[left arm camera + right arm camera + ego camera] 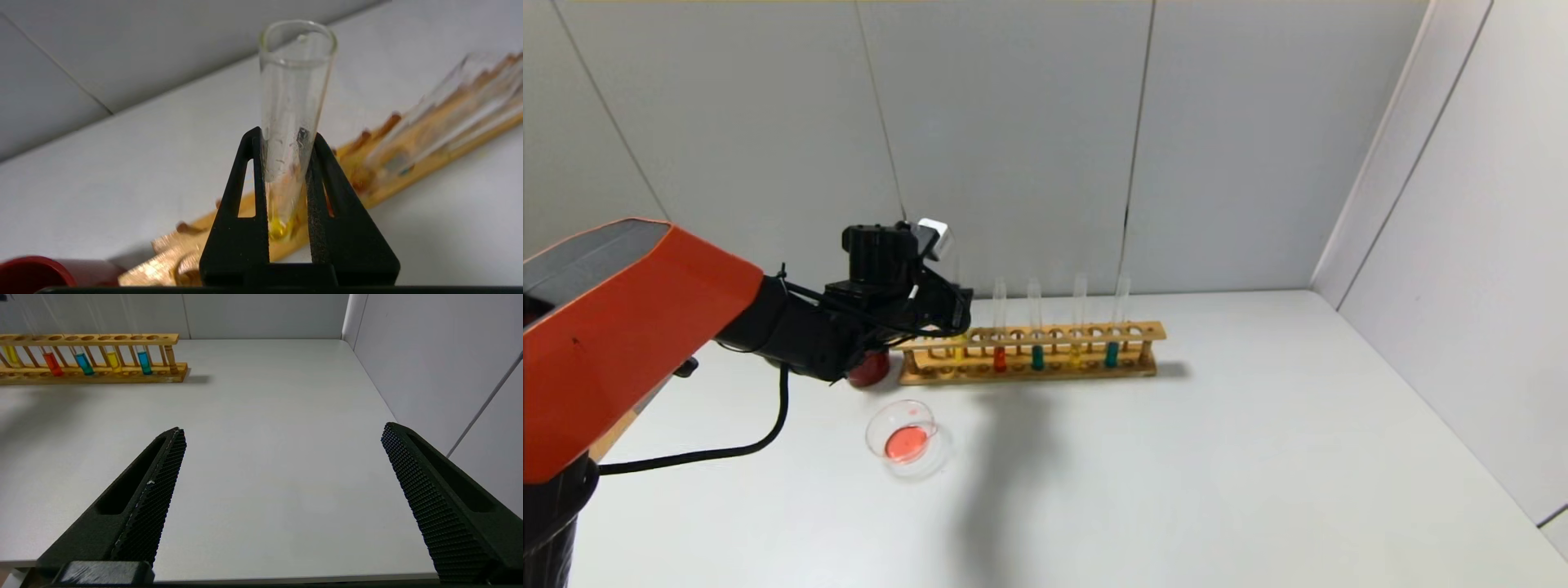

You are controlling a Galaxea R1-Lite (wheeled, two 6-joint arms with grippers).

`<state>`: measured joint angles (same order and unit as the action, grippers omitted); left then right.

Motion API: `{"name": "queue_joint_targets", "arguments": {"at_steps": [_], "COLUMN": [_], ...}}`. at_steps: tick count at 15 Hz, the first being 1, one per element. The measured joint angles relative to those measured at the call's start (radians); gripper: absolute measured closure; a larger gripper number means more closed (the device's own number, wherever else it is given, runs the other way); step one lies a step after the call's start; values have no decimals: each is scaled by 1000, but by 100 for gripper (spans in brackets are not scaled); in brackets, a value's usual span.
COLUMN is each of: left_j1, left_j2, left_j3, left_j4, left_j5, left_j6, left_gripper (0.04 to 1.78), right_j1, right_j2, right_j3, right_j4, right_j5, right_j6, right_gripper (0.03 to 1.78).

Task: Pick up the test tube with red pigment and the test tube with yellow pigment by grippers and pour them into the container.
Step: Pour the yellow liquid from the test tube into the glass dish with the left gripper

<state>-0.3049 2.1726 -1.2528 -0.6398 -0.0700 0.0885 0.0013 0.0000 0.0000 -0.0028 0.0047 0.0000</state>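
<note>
Red liquid already in container. Left gripper pinches the test tube with yellow pigment at rack; yellow pour remains. Right gripper spread, idle.

No text, label, brand, number or sign is showing legibly anywhere in these views.
</note>
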Motion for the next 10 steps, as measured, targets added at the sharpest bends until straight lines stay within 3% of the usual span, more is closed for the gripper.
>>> {"name": "queue_joint_targets", "arguments": {"at_steps": [10], "left_j1": [4], "left_j2": [-71], "left_j3": [-168], "left_j4": [12], "left_j5": [10], "left_j6": [22], "left_gripper": [151], "right_j1": [-1], "right_j2": [0], "right_j3": [0], "right_j4": [0], "right_j5": [0], "right_j6": [0], "right_gripper": [6]}}
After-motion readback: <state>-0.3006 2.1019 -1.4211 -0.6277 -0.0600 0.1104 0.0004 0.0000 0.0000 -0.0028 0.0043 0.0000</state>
